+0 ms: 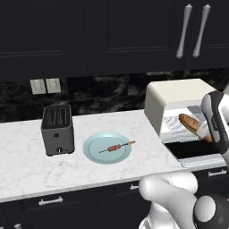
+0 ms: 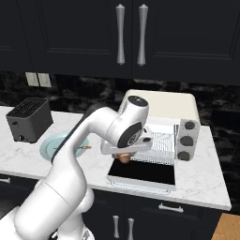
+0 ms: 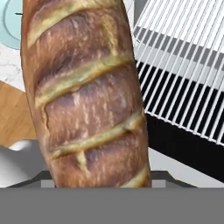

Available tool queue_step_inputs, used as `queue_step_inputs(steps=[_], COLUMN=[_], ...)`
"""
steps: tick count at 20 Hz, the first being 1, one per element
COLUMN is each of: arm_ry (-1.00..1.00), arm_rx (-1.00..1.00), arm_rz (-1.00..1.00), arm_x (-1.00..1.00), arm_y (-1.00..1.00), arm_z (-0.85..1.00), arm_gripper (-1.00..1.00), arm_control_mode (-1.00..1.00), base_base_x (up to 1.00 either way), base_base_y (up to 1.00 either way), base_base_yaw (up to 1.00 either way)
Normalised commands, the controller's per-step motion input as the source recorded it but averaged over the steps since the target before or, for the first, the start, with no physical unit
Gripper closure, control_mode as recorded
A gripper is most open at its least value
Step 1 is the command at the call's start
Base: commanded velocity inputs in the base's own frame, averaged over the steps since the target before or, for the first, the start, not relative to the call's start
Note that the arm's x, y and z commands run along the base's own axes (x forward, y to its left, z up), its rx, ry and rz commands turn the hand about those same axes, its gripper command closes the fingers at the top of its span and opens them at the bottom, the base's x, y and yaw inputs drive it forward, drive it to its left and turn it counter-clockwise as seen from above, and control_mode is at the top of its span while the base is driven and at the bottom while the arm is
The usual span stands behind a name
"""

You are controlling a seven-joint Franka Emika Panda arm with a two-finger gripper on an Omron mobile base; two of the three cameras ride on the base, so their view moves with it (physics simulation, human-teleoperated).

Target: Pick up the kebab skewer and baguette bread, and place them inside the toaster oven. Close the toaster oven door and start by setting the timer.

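While gripped, baguette bread (image 3: 85, 96) juts forward from the hand (image 1: 206, 132)

The arm reaches forward and right, its wrist bent down, the gripper (image 2: 125, 154) closed on the baguette bread (image 3: 85, 96).

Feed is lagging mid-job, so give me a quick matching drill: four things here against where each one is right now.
Things:
1. kebab skewer
2. baguette bread
3. toaster oven door
4. slot toaster

Places or states:
a. folded down open
b. on the light blue plate
c. on the counter, left of the plate
d. held at the oven mouth

Pairs: 1-b, 2-d, 3-a, 4-c
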Motion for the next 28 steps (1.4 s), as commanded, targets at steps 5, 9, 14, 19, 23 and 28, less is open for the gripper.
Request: queue_step_inputs(steps=[5,9,14,19,23,28], arm_ry=[0.0,0.01,0.05,0.0,0.0,0.0], arm_rx=[0.04,0.0,0.0,0.0,0.0,0.0], arm_rz=[-0.04,-0.07,-0.09,-0.08,-0.06,-0.02], arm_x=[0.46,0.14,0.15,0.35,0.28,0.21], arm_y=[-0.04,-0.08,-0.04,-0.02,-0.02,0.0], arm_z=[-0.23,-0.24,-0.37,-0.12,-0.03,-0.13], arm_gripper=[1.0,1.0,1.0,1.0,1.0,1.0], arm_control_mode=[-1.0,-1.0,-1.0,-1.0,-1.0,-1.0], base_base_x=[0.0,0.0,0.0,0.0,0.0,0.0], base_base_y=[0.0,0.0,0.0,0.0,0.0,0.0], base_base_yaw=[0.0,0.0,0.0,0.0,0.0,0.0])
